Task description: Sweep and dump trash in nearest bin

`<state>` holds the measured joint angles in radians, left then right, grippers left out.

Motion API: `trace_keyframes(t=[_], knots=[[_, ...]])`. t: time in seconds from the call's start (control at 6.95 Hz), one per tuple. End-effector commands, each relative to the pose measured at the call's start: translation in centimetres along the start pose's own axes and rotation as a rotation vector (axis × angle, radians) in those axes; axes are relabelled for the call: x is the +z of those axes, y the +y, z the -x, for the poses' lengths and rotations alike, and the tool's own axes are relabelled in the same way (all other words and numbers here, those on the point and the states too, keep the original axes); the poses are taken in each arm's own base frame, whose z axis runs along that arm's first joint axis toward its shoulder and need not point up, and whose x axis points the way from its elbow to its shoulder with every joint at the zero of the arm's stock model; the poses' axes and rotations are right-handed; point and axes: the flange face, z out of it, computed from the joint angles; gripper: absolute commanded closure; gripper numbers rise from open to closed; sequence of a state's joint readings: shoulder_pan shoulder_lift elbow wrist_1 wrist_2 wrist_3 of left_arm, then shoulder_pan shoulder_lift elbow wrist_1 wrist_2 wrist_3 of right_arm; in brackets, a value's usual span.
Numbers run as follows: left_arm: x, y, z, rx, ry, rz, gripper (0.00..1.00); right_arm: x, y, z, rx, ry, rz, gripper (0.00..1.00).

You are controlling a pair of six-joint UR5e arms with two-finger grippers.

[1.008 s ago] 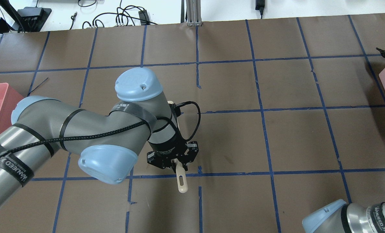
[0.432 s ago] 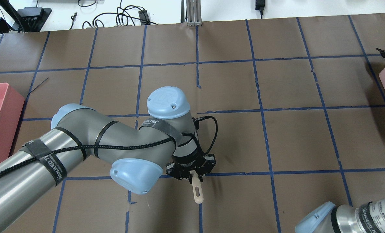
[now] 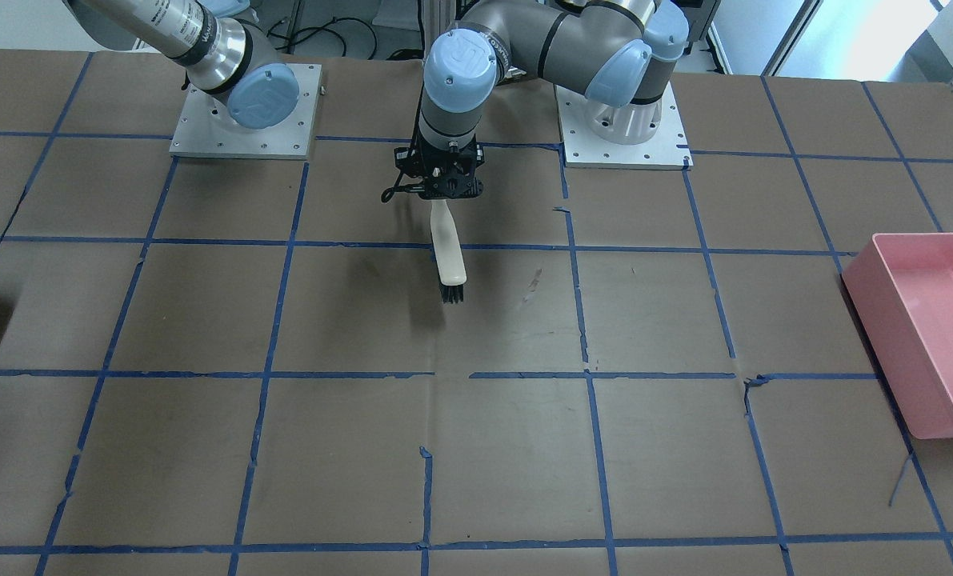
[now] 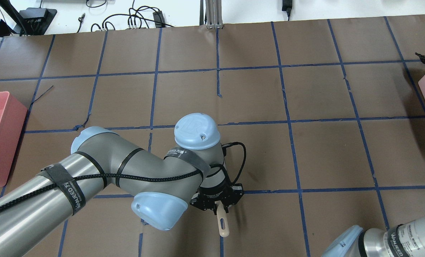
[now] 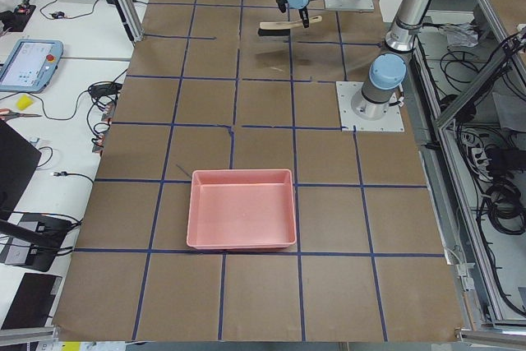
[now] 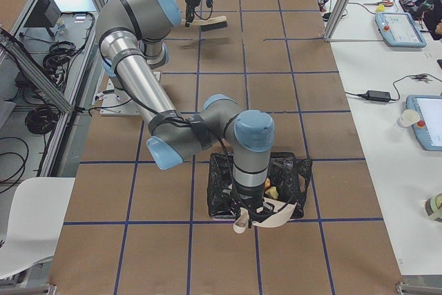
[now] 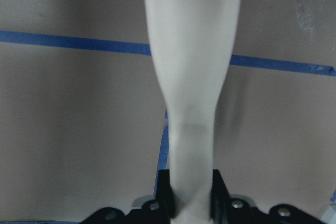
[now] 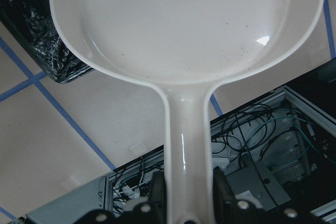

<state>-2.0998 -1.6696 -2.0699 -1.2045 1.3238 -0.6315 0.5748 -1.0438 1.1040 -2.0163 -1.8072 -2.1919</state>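
Table [image 3: 684,448]: covered in brown paper with a grid of blue tape.
Left arm [image 4: 101,167]: reaches from the robot's left to the middle of the table, close to the robot's bases.
Right arm [image 6: 138,74]: folded out to the table's right end, wrist pointing down over the lined bin.
Pink bin [image 5: 240,240]: at the table's left end, well apart from both grippers, and its floor looks bare.
Lined bin [image 6: 221,184]: at the table's right end, with a crumpled black bag inside.
Dustpan [image 8: 184,51]: white. It hangs at the rim of the lined bin, and the scoop holds only a few dark specks.
Brush [image 3: 447,248]: cream handle with short black bristles at the end farthest from the robot. It is held roughly level and raised off the paper, with its shadow below. The hang-hole end pokes out on the robot's side of the gripper.
Left gripper [image 3: 441,194]: clamped on the brush handle partway along.
Right gripper [image 8: 188,203]: both fingers pressed against the dustpan's narrow handle.
Trash [image 6: 271,188]: pale yellowish lumps lie inside the black bag, just beside the dustpan. They are too small to count.
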Motion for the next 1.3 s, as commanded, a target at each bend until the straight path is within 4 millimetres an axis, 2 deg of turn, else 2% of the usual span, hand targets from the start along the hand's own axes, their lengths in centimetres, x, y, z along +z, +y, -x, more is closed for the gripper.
trace_keyframes(t=[0.0, 0.14, 0.29, 0.43, 0.72, 0.86, 1.01, 1.15], knots=[[2.6, 1.4, 0.2, 0.027, -0.007, -0.002, 0.82, -2.8, -0.4, 0.0, -0.034, 0.029, 0.028, 1.0], [3.4, 1.8, 0.3, 0.039, -0.002, -0.012, 0.82, -4.8, -0.8, -0.1, -0.033, 0.089, -0.038, 1.0], [4.0, 2.4, 0.2, 0.055, -0.009, -0.008, 0.82, -7.9, -1.3, 0.7, -0.027, 0.13, -0.095, 1.0], [3.9, 2.7, 0.1, 0.071, -0.008, -0.011, 0.82, -9.9, -3.2, 1.2, -0.015, 0.096, -0.184, 1.0], [2.0, 2.4, -0.1, 0.162, 0.01, -0.039, 0.82, -12.3, -12.1, 0.2, 0.036, 0.029, -0.292, 1.0], [2.4, 2.3, 0.0, 0.154, -0.003, -0.021, 0.82, -12.5, -15.4, 0.5, 0.089, 0.0, -0.317, 1.0], [1.6, 2.4, 0.0, 0.146, -0.026, -0.003, 0.82, -13.2, -17.6, 1.3, 0.136, -0.016, -0.34, 1.0], [0.1, 1.4, -0.5, 0.139, -0.042, -0.004, 0.82, -13.2, -21.4, 2.2, 0.292, -0.07, -0.425, 1.0]])
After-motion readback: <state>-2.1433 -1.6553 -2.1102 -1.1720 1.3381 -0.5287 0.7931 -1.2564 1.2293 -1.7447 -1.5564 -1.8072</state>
